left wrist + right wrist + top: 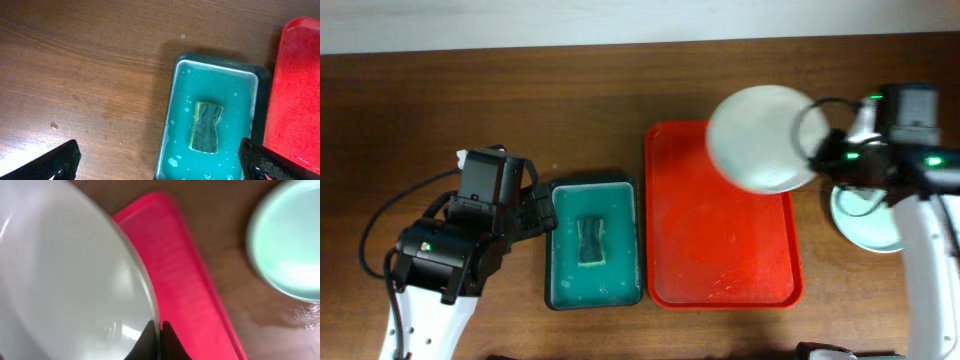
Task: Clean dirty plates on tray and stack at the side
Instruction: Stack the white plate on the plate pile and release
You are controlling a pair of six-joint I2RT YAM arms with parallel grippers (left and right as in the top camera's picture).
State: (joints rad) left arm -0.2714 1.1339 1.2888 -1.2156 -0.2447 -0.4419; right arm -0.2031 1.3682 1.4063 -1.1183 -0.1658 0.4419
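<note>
While right gripper [158,327] grips one white plate [758,138], one mint plate [869,233]

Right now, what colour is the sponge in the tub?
Dark green sponge with yellow edges, clearest in the left wrist view.

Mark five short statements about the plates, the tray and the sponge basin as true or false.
1. The right gripper pinches the white plate by its rim. True.
2. The sponge lies on the red tray. False: it lies in the soapy water of the teal basin.
3. A pale green plate rests on the table to the right of the tray. True.
4. The left gripper holds the sponge. False: it is open and empty, apart from the sponge.
5. The basin sits to the right of the tray. False: it sits to the tray's left.
</note>
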